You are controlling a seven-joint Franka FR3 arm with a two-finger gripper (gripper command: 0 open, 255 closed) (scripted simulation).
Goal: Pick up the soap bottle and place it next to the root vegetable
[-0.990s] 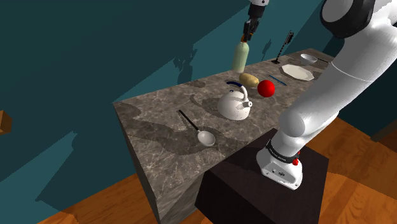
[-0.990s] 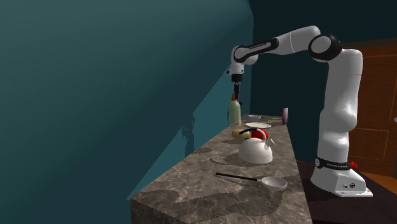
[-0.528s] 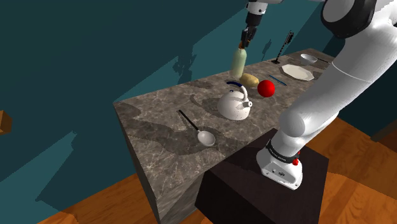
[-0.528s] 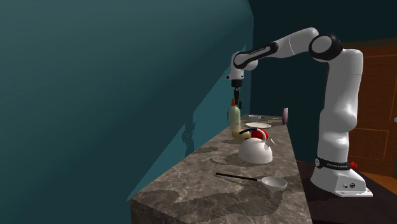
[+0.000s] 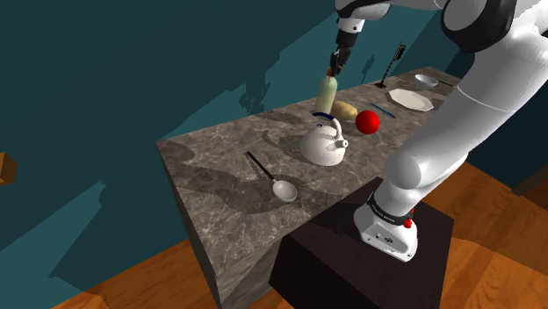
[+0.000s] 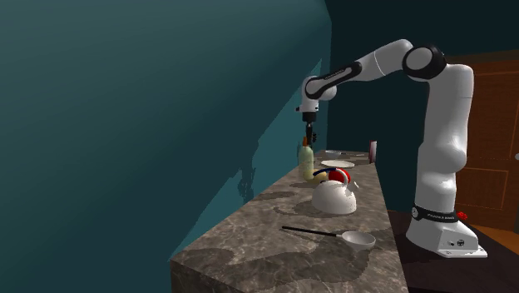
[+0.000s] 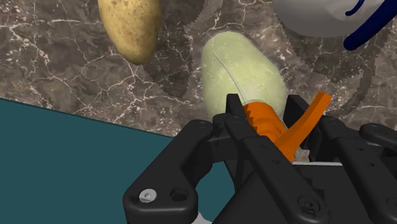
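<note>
The soap bottle (image 5: pixel 327 95) is pale green with an orange pump top (image 7: pixel 275 126). My gripper (image 5: pixel 335 64) is shut on that top and holds the bottle upright from above. The bottle hangs low over the counter, just behind the white kettle (image 5: pixel 325 143) and beside the brown potato (image 5: pixel 344 111). In the wrist view the bottle (image 7: pixel 242 73) sits between the potato (image 7: pixel 130 25) and the kettle (image 7: pixel 318 16), clasped in the gripper (image 7: pixel 270 121). The second exterior view has the gripper (image 6: pixel 310 137) on the bottle (image 6: pixel 306 162). I cannot tell whether the bottle's base touches the counter.
A red apple (image 5: pixel 367 122) lies right of the potato. A ladle (image 5: pixel 272 178) rests nearer on the marble counter (image 5: pixel 219 167). A white plate (image 5: pixel 411 100), a bowl (image 5: pixel 427 80) and a black utensil (image 5: pixel 392 61) stand at the far end. A teal wall (image 5: pixel 132 70) backs the counter.
The gripper has come down with the bottle and shifted toward the shoulder view's left, from behind the potato to just behind the kettle.
</note>
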